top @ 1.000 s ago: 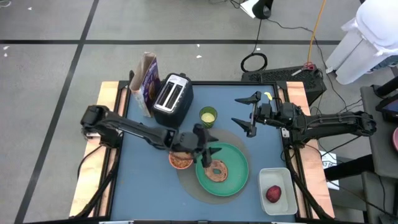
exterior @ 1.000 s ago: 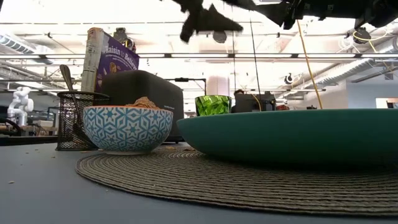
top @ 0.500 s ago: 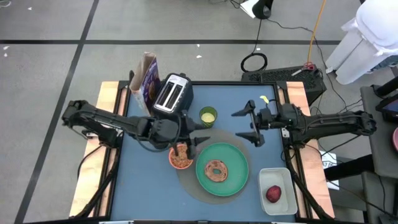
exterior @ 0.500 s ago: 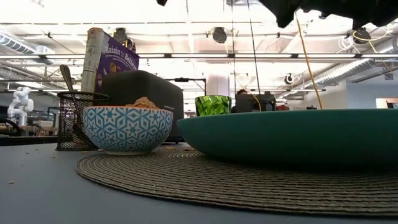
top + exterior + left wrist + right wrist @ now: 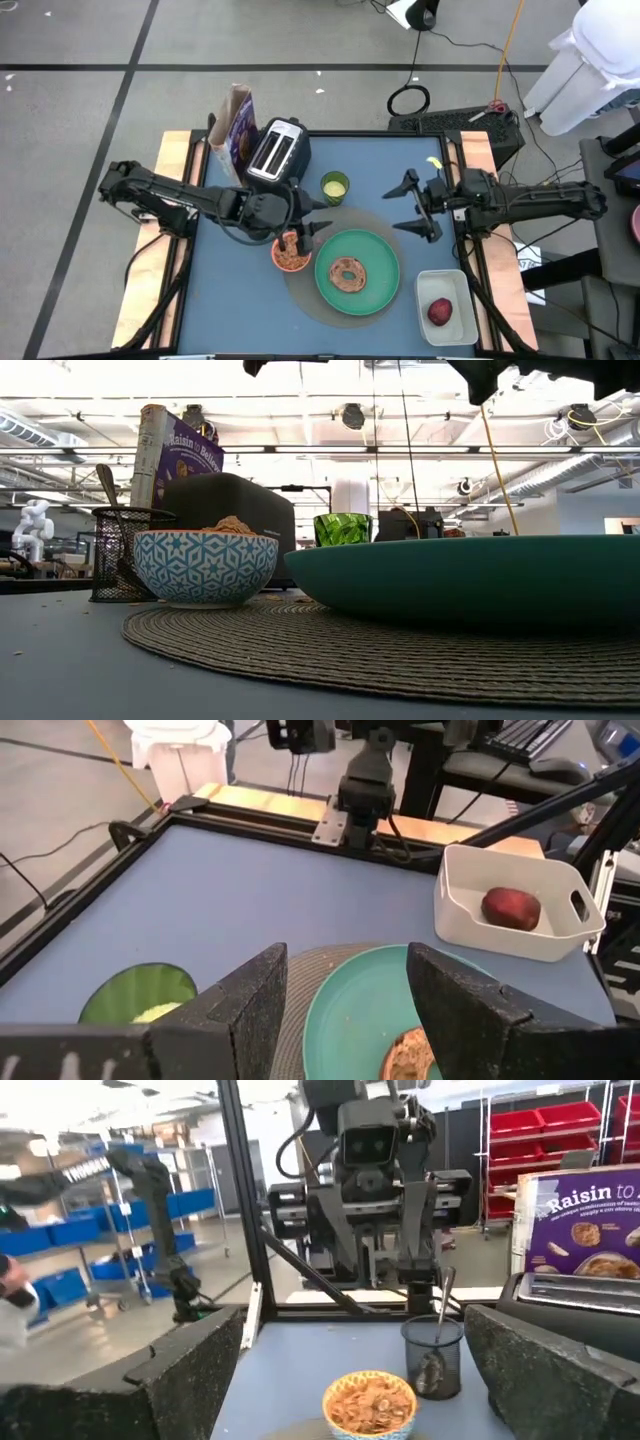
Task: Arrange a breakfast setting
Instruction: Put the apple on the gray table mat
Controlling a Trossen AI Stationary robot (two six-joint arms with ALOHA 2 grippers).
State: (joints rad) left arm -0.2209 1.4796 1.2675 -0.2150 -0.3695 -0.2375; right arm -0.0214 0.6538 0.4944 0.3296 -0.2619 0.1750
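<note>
Blue table (image 5: 235, 300) with wooden side rails; grey taped floor around it, cables and a black stand past the far edge. In the low view the room behind is an open lab with ceiling lights.

Round woven mat (image 5: 300, 290) sits toward the near edge, right of centre. On it: green plate (image 5: 372, 285) carrying the bagel (image 5: 349, 273), and the bowl (image 5: 291, 258) of cereal touching the plate's left side. Green cup (image 5: 334, 186) stands just beyond the mat. Toaster (image 5: 277, 155) and cereal box (image 5: 238, 130) are at the far-left corner; mesh holder with the spoon (image 5: 437, 1320) shows beside the bowl in the right wrist view. White tub (image 5: 445, 310) at the near-right corner holds the dark-red fruit (image 5: 440, 311) — not yet on the setting.

Left gripper (image 5: 308, 213) hovers over the bowl's far side, jaws part-open, holding nothing. Right gripper (image 5: 412, 207) hangs over the right part of the table, jaws spread wide, empty.

Free space: the near-left quarter of the table and the far-right stretch between cup and right rail are bare — the two grippers are well apart.
</note>
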